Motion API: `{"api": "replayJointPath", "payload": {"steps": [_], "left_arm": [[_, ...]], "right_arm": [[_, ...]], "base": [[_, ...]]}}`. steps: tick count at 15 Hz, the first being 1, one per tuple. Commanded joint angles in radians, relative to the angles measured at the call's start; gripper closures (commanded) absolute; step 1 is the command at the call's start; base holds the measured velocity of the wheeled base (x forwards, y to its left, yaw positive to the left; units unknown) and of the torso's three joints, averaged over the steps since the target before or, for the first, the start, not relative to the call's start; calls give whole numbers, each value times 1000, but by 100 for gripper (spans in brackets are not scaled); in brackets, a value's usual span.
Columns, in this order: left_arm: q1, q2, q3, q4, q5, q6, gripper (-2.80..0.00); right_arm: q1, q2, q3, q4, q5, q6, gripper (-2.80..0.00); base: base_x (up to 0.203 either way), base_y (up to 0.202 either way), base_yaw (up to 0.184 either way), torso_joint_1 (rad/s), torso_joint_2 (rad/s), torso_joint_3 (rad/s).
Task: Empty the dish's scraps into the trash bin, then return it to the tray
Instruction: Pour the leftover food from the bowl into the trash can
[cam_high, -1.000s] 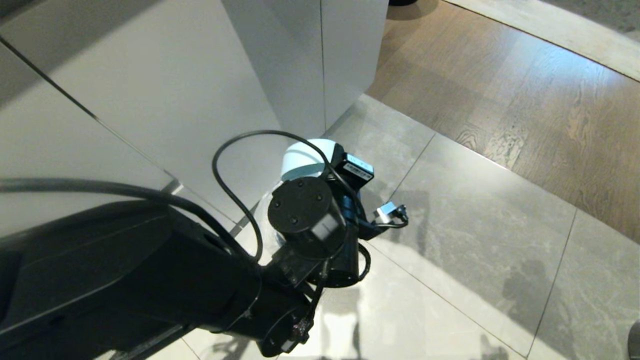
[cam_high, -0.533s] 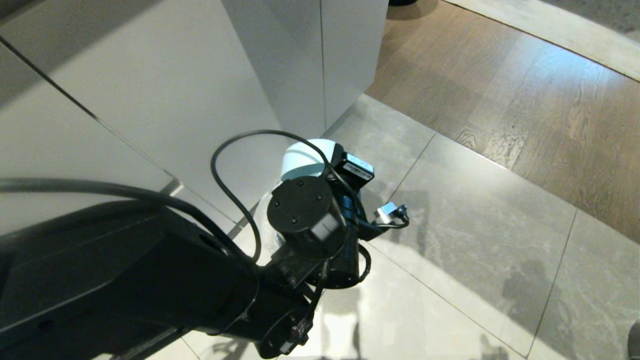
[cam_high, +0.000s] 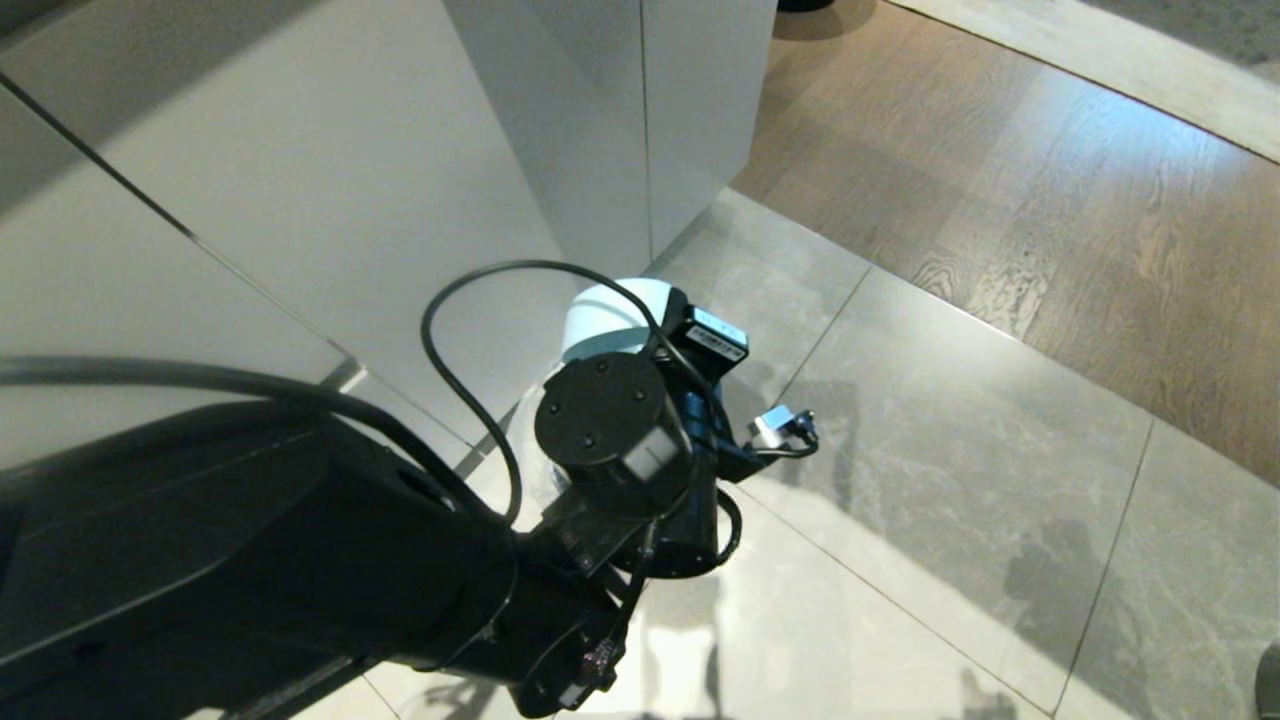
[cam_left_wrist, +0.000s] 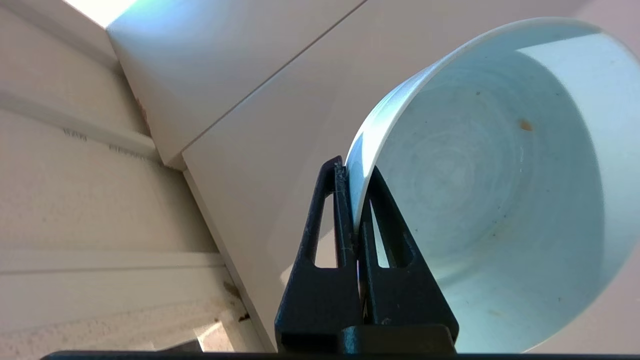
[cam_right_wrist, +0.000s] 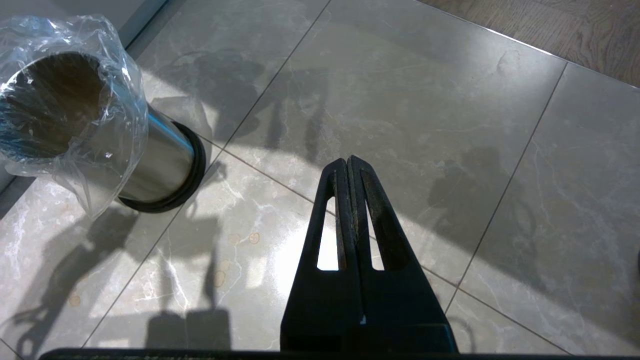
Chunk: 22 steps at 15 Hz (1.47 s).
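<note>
Nothing moved, left gripper (cam_left_wrist: 356, 172) pinching upturned dish (cam_left_wrist: 480, 185), nearly empty

Pale-blue dish (cam_left_wrist: 480, 200), shiny metal trash bin (cam_right_wrist: 160, 160)

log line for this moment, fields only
left gripper: shut on dish rim | dish: tipped, scraps gone | right gripper: shut, idle | trash bin: upright

Dish (cam_high: 612, 312) (tipped) above trash bin (cam_right_wrist: 75, 125).
</note>
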Motion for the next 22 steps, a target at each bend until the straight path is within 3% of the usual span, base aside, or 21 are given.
{"api": "replayJointPath", "payload": {"steps": [1, 10, 20, 22], "left_arm": [[0, -3, -2, 9, 2, 8, 0], [0, -28, -2, 209, 1, -228, 0], [0, -78, 1, 234, 1, -245, 0], [0, -84, 2, 281, 1, -290, 0]], "right_arm": [[0, 0, 0, 0, -1, 1, 0], [0, 1, 0, 0, -1, 1, 0], [0, 1, 0, 0, -1, 1, 0], [0, 1, 0, -1, -1, 1, 0]], "base": [[0, 0, 0, 0, 0, 0], [0, 0, 0, 0, 0, 0], [0, 0, 0, 0, 0, 0], [0, 0, 0, 0, 0, 0]]}}
